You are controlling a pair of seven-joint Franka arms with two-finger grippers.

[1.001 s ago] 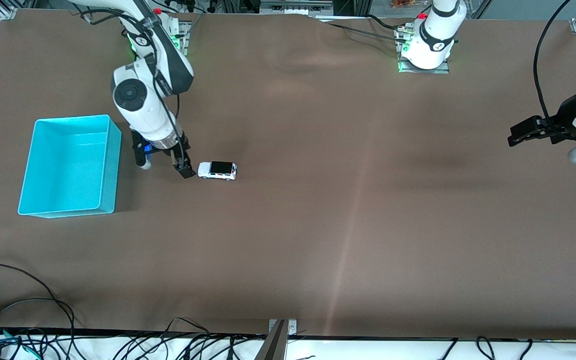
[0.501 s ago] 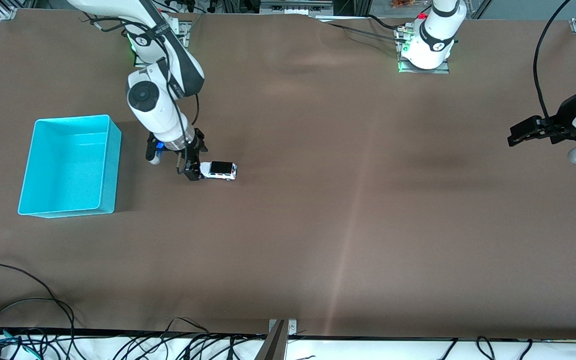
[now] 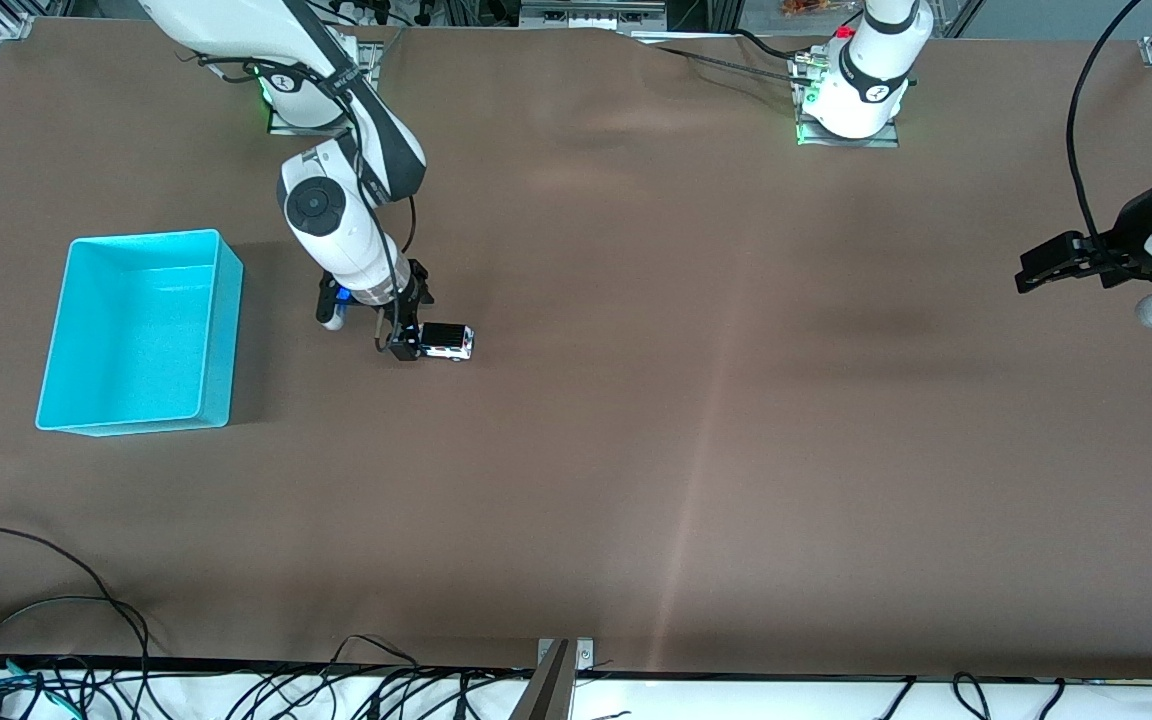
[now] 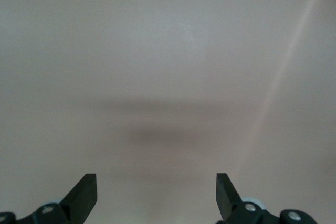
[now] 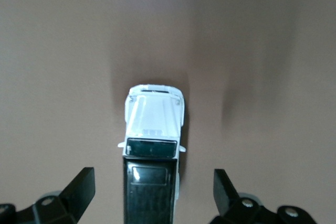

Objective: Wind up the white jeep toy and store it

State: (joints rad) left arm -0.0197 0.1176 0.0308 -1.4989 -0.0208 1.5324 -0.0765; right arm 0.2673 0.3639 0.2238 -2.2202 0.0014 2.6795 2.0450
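The white jeep toy, white body with a black roof, stands on the brown table between the turquoise bin and the table's middle. My right gripper is open and low over the jeep's rear end. In the right wrist view the jeep lies between the two black fingers, its hood pointing away, with gaps on both sides. My left gripper waits high over the left arm's end of the table; in the left wrist view its fingers stand wide apart over bare cloth.
The turquoise bin stands open and empty toward the right arm's end of the table, beside the jeep. Cables lie along the table's edge nearest the front camera.
My right gripper has moved from beside the bin toward the jeep and now straddles its rear end. The jeep and the left arm have not moved.
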